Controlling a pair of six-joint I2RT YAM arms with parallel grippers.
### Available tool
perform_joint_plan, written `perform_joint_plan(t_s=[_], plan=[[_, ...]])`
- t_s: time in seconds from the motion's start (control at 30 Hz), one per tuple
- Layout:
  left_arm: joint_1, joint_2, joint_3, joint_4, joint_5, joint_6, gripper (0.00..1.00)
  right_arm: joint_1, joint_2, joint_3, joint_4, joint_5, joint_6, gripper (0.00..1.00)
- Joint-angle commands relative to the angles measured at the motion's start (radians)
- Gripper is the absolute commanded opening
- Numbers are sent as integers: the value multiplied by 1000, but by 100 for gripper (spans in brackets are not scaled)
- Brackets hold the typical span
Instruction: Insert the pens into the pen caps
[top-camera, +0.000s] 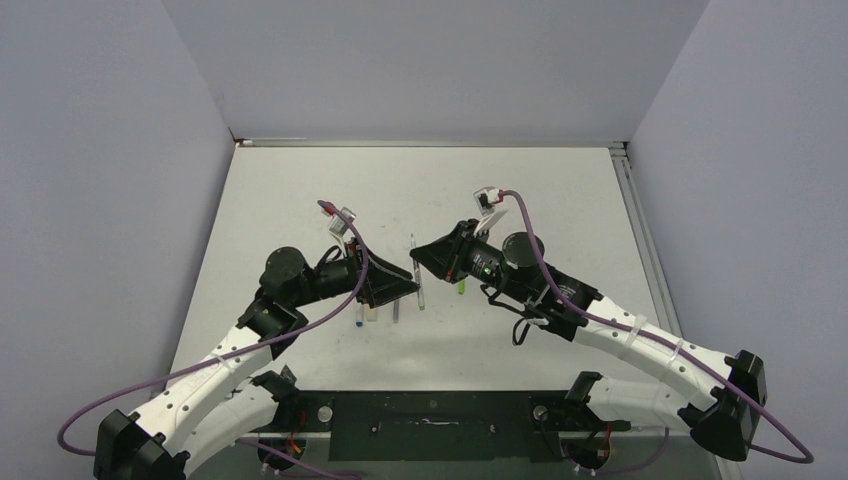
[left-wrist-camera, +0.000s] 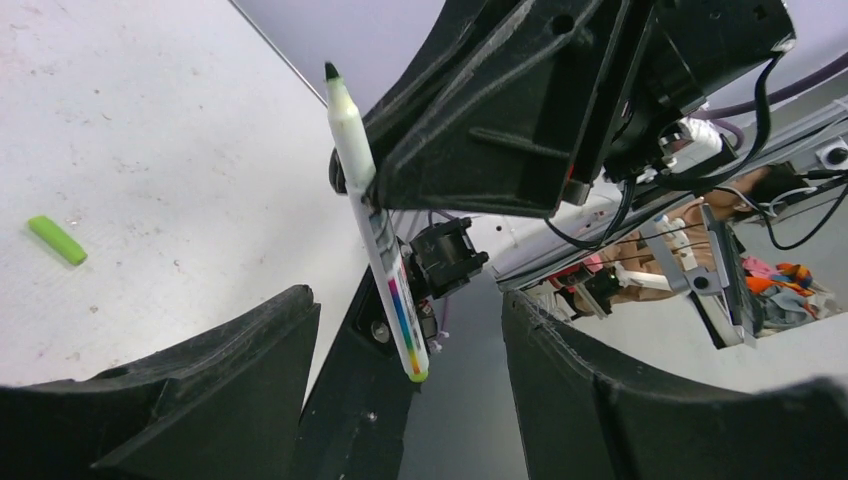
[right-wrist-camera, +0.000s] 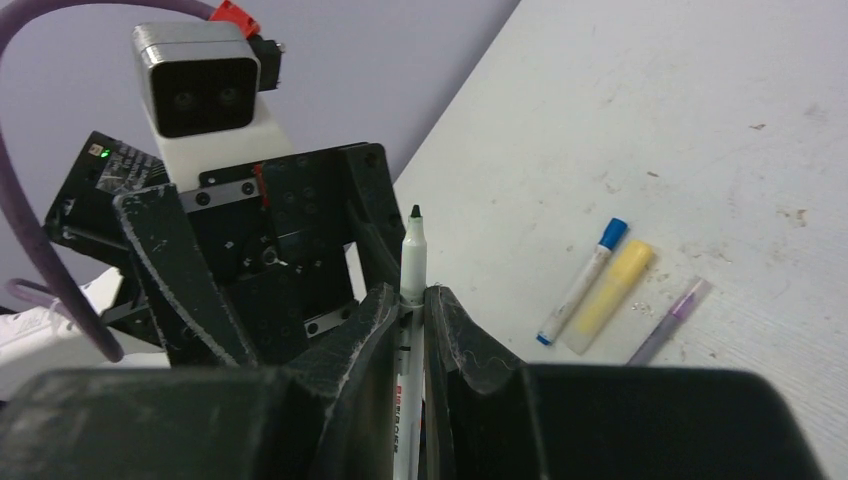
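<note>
Just left of centre of the top view: left gripper (top-camera: 400, 285) pointing toward 3 o'clock over the table (top-camera: 300, 190), released, with fingers (left-wrist-camera: 230, 385) wide apart and clear of every pen. At its 6 to 7 o'clock, flat on the table and partly hidden under it, three pens in a close row: blue pen (right-wrist-camera: 579, 285), then yellow marker (right-wrist-camera: 610, 297) just beside it, then purple pen (right-wrist-camera: 668, 323) a little apart at the marker's 3 o'clock. All three roughly parallel, ends toward 12 and 6 in the top view. Blue block on one end of the blue pen possibly a fitted cap; too small to tell.

Between the two grippers: uncapped pen (left-wrist-camera: 382, 250), white barrel with coloured print, dark tip bare. From the left wrist, tip toward 11 o'clock and tail toward 5, tail end framed in the gap between the left fingers, touching neither. From the right wrist, upright, tip at 12.

Right of centre: right gripper (right-wrist-camera: 412, 297) pointing toward 9 o'clock, clenched on the uncapped pen near its tip end, one finger on each side of the barrel. Tips of the two grippers near each other, not touching.

At 4 o'clock of the right gripper's tips: green cap (top-camera: 461, 287), on its side on the table, alone, well apart from the three pens.
</note>
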Motion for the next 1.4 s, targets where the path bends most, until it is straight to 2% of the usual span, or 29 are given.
perform_joint_plan(t_s=[0.0, 0.13, 0.33, 0.53, 0.8, 0.87, 1.03, 1.07, 1.13, 1.17, 1.27, 1.37], plan=[[4, 17, -18, 197, 49, -99, 65, 27, -18, -27, 190, -12, 69, 5], [4, 21, -23, 239, 55, -133, 64, 43, 3, -32, 245, -17, 87, 5], [4, 18, -25, 267, 66, -153, 55, 59, 23, -30, 277, -26, 89, 5], [4, 32, -24, 313, 88, -179, 34, 69, 24, -23, 274, -23, 71, 5], [4, 39, -26, 360, 93, -202, 14, 77, 19, -1, 238, -38, 24, 5], [5, 34, -27, 363, 88, -202, 1, 81, 17, 6, 218, -38, 7, 5], [4, 10, -33, 346, 68, -189, 0, 90, -1, 11, 180, -27, -22, 5], [5, 5, -32, 334, 64, -183, 0, 90, -3, 17, 163, -23, -30, 9], [6, -2, -28, 302, 61, -162, 0, 90, -13, 38, 125, -7, -58, 28], [7, -5, -25, 281, 60, -148, 0, 89, -18, 43, 99, 5, -75, 33], [12, -21, -17, 187, 60, -90, 0, 89, -50, 74, 1, 57, -129, 47], [24, -53, -13, 56, 46, -9, 0, 89, -80, 101, -107, 137, -180, 54]])
